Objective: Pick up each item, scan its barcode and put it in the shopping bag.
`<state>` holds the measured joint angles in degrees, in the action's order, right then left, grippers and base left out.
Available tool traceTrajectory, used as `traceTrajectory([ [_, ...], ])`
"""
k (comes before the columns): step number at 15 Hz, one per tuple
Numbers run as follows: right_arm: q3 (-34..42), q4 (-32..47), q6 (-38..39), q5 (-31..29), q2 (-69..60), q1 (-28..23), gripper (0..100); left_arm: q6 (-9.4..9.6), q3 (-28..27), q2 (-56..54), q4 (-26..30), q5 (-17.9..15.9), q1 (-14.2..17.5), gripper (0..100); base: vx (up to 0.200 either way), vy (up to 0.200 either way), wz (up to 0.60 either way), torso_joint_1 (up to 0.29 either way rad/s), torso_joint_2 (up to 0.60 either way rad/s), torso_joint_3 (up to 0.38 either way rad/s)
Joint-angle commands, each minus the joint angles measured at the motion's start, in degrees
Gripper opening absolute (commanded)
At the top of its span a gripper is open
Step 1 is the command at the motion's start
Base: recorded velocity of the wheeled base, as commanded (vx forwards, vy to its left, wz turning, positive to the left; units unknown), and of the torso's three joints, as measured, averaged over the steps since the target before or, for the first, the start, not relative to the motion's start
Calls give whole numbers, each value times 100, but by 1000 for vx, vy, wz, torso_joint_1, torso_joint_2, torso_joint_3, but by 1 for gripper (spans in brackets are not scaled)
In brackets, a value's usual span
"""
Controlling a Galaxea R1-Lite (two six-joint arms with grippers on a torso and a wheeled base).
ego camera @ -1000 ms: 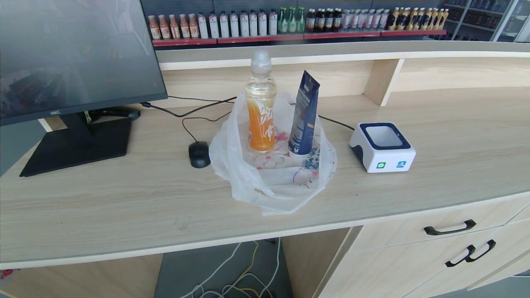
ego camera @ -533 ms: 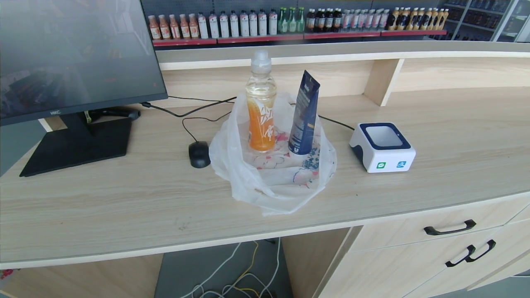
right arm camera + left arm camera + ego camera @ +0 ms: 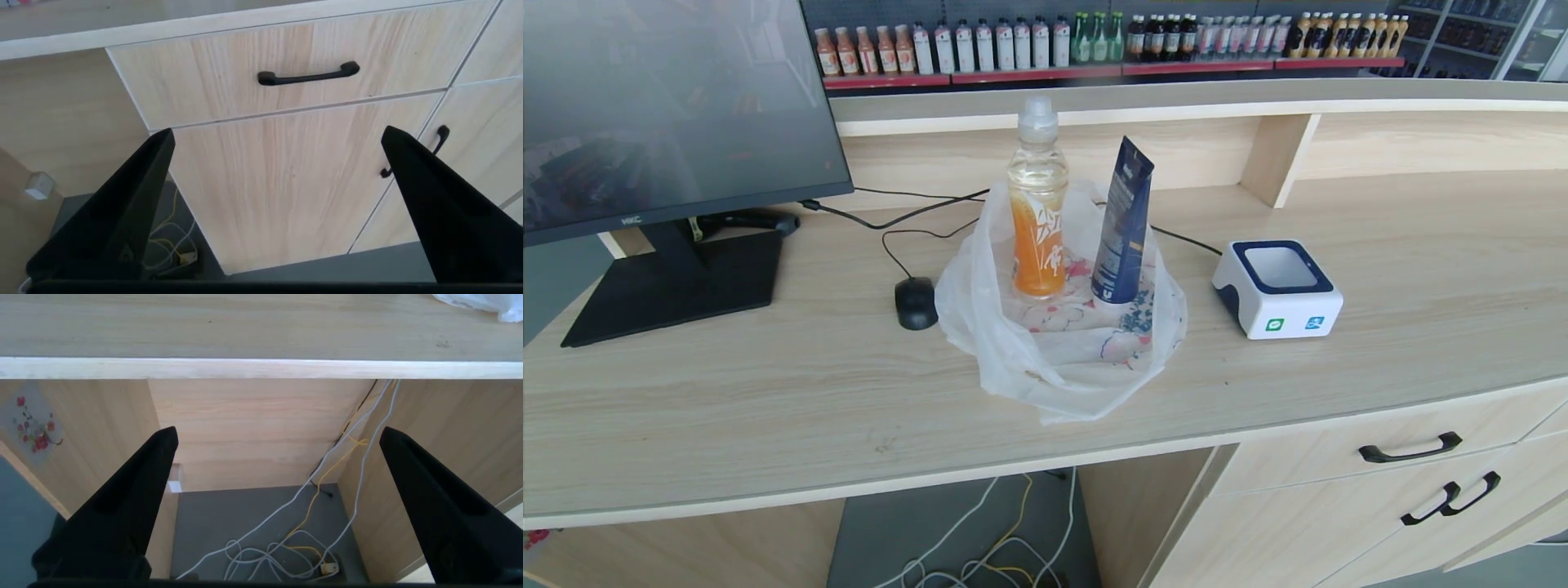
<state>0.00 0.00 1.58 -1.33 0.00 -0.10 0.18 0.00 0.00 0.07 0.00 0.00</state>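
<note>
An orange drink bottle with a white cap and a dark blue tube stand upright inside the white plastic shopping bag on the wooden counter. The white and blue barcode scanner sits just right of the bag. My left gripper hangs open below the counter's front edge, facing the cable space under it. My right gripper is open too, low in front of the drawer fronts. Nothing lies between either pair of fingers.
A black monitor on its stand fills the counter's left, with a black mouse and cables beside the bag. A raised wooden shelf runs along the back. Drawers with black handles are under the counter's right part.
The head view has shifted very slightly; the bottle, tube, bag and scanner have not moved.
</note>
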Motion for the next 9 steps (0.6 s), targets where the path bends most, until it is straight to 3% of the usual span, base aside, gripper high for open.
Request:
traceTrajectory([
  [1, 0, 0, 0, 1, 9, 1, 100, -1, 0, 0, 1, 0, 0, 100, 0, 0, 0, 0, 0, 0],
  [9, 0, 0, 0, 1, 9, 1, 100, -1, 0, 0, 1, 0, 0, 100, 0, 0, 0, 0, 0, 0],
])
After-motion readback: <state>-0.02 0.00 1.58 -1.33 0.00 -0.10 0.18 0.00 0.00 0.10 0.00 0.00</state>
